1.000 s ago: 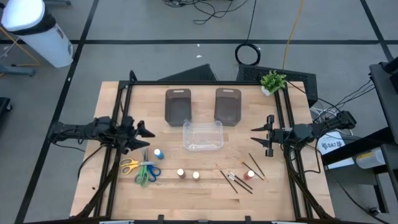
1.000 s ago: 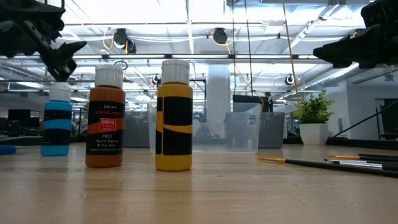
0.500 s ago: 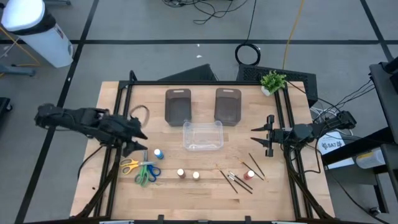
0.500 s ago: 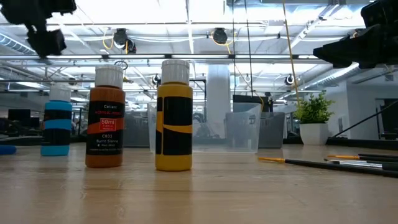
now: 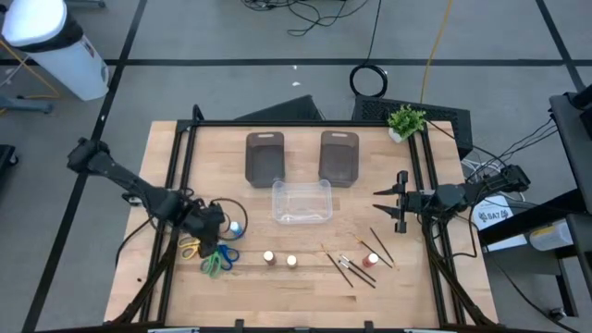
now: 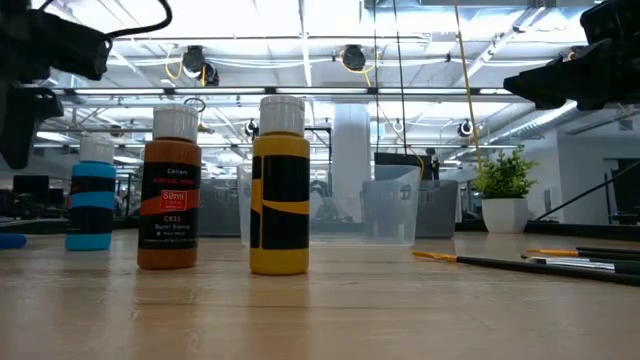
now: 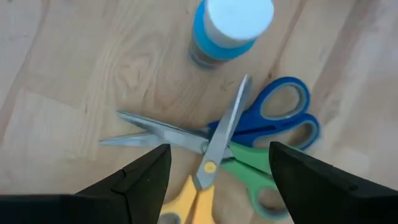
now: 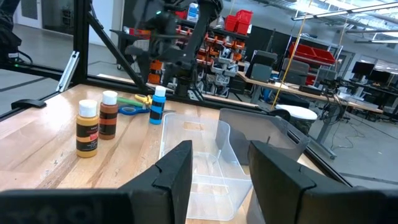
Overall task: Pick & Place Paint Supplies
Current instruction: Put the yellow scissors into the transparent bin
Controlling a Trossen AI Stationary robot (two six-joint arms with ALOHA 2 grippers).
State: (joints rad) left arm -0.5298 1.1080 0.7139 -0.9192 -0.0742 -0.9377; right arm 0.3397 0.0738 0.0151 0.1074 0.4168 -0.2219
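My left gripper is open and points down over a heap of scissors, next to a blue paint bottle. In the left wrist view its fingers stand on either side of the crossed blades, above the yellow, green and blue handles, and touch nothing. The blue bottle has a white cap. A brown bottle and a yellow bottle stand near the front edge. A red bottle stands among thin brushes. My right gripper is open and empty at the table's right.
A clear plastic box stands mid-table, with two dark grey trays behind it. A small potted plant is at the far right corner. Black frame rails run along both sides of the table.
My left gripper has swung toward the table's near edge and gone down, tipping from level to pointing down, and now hangs over the scissors beside the blue bottle. The objects and my right arm have kept still.
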